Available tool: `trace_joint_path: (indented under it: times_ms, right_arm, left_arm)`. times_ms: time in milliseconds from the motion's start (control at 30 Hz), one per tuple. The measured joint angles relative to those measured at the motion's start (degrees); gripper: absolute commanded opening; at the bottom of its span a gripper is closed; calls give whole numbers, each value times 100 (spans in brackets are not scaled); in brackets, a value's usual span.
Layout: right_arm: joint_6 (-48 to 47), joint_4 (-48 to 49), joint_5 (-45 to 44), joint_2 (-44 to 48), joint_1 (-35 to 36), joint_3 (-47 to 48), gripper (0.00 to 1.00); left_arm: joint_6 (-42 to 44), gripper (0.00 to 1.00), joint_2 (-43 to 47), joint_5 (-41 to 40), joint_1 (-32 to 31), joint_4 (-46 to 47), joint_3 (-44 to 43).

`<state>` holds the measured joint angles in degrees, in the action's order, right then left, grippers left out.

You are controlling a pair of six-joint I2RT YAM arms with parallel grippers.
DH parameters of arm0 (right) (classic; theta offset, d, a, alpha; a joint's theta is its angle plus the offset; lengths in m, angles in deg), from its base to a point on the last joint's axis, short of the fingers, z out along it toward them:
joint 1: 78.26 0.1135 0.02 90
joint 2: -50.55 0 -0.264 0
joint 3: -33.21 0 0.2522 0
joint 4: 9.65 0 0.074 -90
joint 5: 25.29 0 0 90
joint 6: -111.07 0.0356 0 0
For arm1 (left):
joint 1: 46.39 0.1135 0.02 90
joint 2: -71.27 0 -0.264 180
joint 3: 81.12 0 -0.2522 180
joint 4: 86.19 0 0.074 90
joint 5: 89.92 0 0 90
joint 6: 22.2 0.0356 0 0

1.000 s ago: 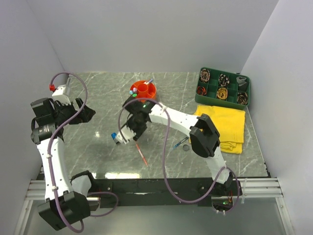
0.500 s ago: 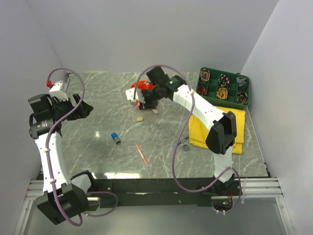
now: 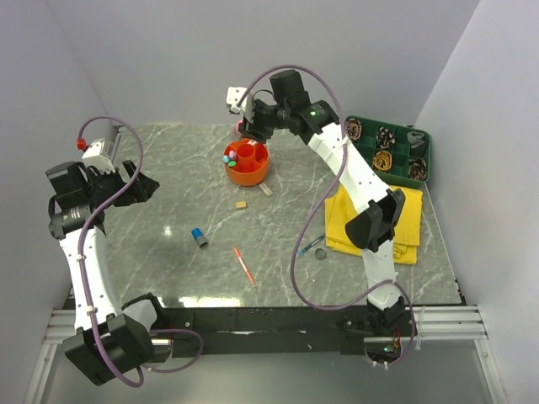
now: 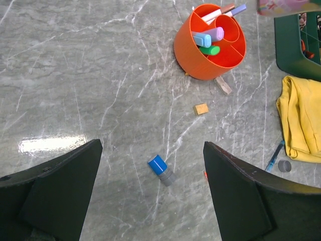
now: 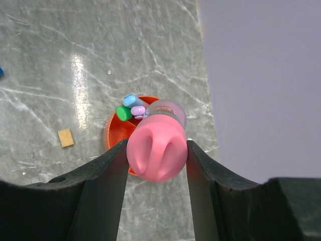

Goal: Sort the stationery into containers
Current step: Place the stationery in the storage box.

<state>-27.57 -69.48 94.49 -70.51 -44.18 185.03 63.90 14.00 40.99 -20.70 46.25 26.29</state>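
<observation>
My right gripper (image 5: 156, 159) is shut on the pink tube (image 5: 154, 143) and holds it in the air over the far rim of the round orange organiser (image 5: 114, 134). From above, the right gripper (image 3: 251, 120) hangs behind the organiser (image 3: 247, 164), which holds several markers. My left gripper (image 4: 153, 193) is open and empty, high above the table's left side. A red pen (image 3: 244, 266), the blue cap (image 3: 198, 236), a tan eraser (image 3: 241, 204), a blue pen (image 3: 310, 247) and a dark disc (image 3: 320, 254) lie on the table.
The green divided tray (image 3: 421, 151) stands at the back right with coiled items in its cells. A yellow cloth (image 3: 383, 215) lies in front of it. A second small eraser (image 3: 266, 190) lies against the organiser's front. White walls close in the left, back and right.
My right arm swung from the mid-table near the blue cap to the organiser, then rose behind it with the pink tube. The left arm barely moved.
</observation>
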Motion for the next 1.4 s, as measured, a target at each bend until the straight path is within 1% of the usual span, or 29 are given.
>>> trace_joint_path:
  times_ms: [367,800,967,1000,1133,1167,1233,1300,1333,1400]
  right_arm:
    - [170,42,-378,-623,-20,31,0]
    - [166,37,-474,-710,-90,28,0]
    - [168,42,-485,-909,-125,31,0]
    - [166,42,-490,-968,-129,28,0]
    - [170,44,-505,-1180,-140,28,0]
    - [175,46,-511,-1217,-140,28,2]
    - [216,61,-531,-1250,-140,28,16]
    - [337,138,-560,-1261,-140,22,26]
    - [389,188,-568,-1261,-140,17,34]
    - [516,326,-623,-1261,-138,7,40]
  left_arm:
    - [2,89,7,26,61,22,107]
    - [-20,90,0,31,122,87,225]
    - [-28,90,-42,42,151,168,227]
    - [-28,99,-52,42,155,168,227]
    - [-26,99,-81,37,188,168,236]
    - [-26,99,-81,39,199,173,236]
    - [-26,99,-81,39,210,181,243]
    - [-26,99,-81,42,223,192,275]
    - [-28,99,-81,42,229,192,302]
    - [-26,100,-81,39,245,177,341]
